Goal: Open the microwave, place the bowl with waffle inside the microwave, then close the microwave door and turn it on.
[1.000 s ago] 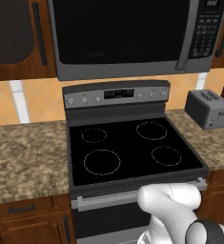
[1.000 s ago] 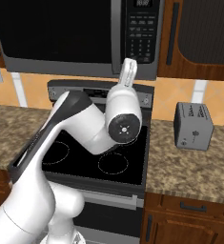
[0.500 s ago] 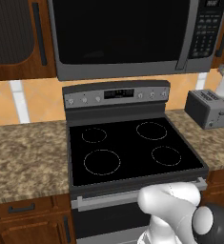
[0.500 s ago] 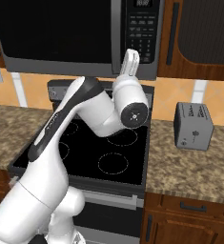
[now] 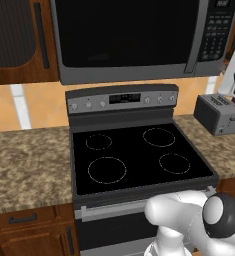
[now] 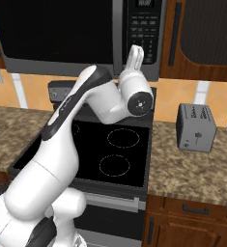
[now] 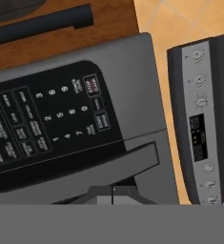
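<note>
I am looking at a microwave whose door is sitting flush and shut in its steel frame, the dark glass giving nothing away about what is behind it. I cannot tell whether the bowl with waffle is already inside; it is not lying on the stove or on the stretches of granite counter that I am seeing. So I am judging the stage from where my arm is aiming: either the door has not been opened at all, or everything up to the closing is done and only switching on is left. My gripper is pointing up and forward at the keypad panel on the microwave's right side, which is leaning me toward the second reading, though only as a guess. The jaws are pressed together with nothing between them, a poking shape rather than a grasping one. My arm is rising from the base, bending sharply at the elbow above the stove and reaching up so the wrist is hanging just below the microwave's lower right corner. From the hand view the keypad is lying close ahead, rolled sideways, with the stove's control strip off to one side. The toaster is standing well apart on the counter.
</note>
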{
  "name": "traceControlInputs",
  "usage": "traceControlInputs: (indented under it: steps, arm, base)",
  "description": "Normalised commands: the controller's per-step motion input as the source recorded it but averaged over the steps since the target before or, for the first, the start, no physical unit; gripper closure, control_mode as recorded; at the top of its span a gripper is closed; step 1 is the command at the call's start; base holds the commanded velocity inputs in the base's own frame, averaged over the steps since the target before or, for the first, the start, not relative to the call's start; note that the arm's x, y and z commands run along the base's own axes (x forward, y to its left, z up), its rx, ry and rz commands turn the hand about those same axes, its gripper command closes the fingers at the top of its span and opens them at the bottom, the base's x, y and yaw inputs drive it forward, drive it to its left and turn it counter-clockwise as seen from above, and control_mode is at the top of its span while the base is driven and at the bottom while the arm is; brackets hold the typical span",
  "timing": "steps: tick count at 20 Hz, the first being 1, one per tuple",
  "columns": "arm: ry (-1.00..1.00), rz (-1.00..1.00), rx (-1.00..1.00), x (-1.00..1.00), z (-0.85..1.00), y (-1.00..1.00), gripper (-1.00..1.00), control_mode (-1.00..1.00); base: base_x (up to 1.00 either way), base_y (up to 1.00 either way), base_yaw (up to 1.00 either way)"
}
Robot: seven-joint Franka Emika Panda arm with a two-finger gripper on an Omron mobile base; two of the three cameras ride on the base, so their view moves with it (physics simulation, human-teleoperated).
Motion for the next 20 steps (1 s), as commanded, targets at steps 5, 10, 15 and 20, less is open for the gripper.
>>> traceControlInputs:
  steps: [5,10,15,20]
  arm:
    - [0.00,0.00,0.00,0.43,0.00,-0.05,1.00,-1.00]
    - [0.00,0.00,0.00,0.37,0.00,-0.04,1.00,-1.00]
    - [0.00,0.00,0.00,0.37,0.00,-0.05,1.00,-1.00]
    - [0.00,0.00,0.00,0.36,0.00,-0.11,1.00,-1.00]
  base:
    - [0.00,0.00,0.00]
    - [0.00,0.00,0.00]
    - [0.00,0.00,0.00]
    - [0.00,0.00,0.00]
